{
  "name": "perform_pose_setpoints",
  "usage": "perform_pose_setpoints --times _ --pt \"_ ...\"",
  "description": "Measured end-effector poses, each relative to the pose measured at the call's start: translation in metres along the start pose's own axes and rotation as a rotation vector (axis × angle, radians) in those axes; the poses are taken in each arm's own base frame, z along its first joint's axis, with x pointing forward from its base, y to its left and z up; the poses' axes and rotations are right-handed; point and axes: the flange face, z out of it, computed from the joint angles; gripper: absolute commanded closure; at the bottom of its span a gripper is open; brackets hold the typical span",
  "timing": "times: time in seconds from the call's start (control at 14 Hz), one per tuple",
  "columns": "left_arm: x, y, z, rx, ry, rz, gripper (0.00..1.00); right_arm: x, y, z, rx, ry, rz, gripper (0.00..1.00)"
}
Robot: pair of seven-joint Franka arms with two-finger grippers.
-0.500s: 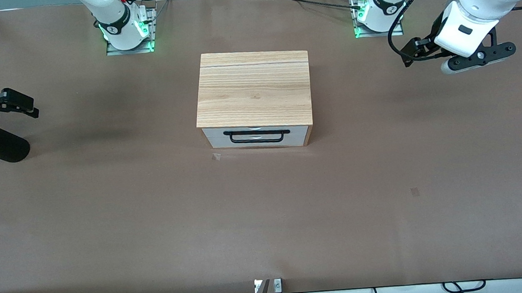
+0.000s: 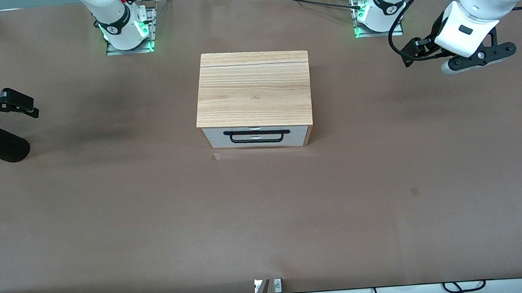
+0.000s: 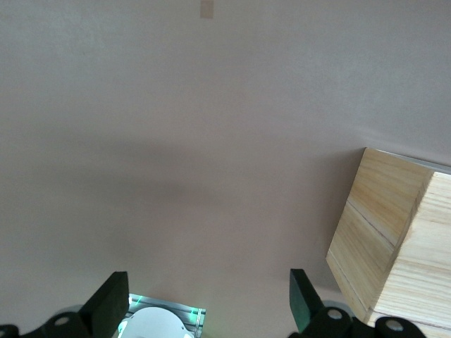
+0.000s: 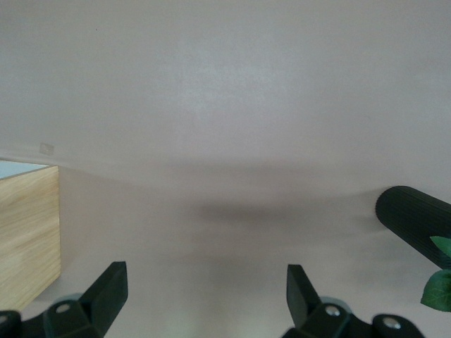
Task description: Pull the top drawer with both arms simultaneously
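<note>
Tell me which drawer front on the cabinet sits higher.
The top drawer, shut: its white panel lies directly under the cabinet top, its black bar handle above the lower one.

You have bare worktop across the lower frame; only the cabinet at upper centre blocks a pincer's path.

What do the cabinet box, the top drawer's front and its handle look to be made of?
Cabinet box: light wood or wood-look laminate, matte, with visible straight grain. Top drawer front: smooth white panel, probably painted or laminated board. Handle: thin black bar, likely metal, though plastic cannot be ruled out.
</note>
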Motion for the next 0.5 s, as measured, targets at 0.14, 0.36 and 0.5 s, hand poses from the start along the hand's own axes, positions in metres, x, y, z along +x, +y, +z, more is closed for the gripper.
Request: perform_pose_setpoints --times 0.14,0.36,0.5 --pt "-0.001 0.001 0.000 -0.011 -0.005 0.001 0.00 0.000 0.000 0.000 0.000 0.000 0.000 0.00" --pt "-0.003 0.010 0.002 -0.031 -0.019 0.016 0.00 0.000 0.000 0.000 0.000 0.000 0.000 0.00" --pt "0.000 0.018 0.006 -0.033 -0.029 0.029 0.00 0.000 0.000 0.000 0.000 0.000 0.000 0.00"
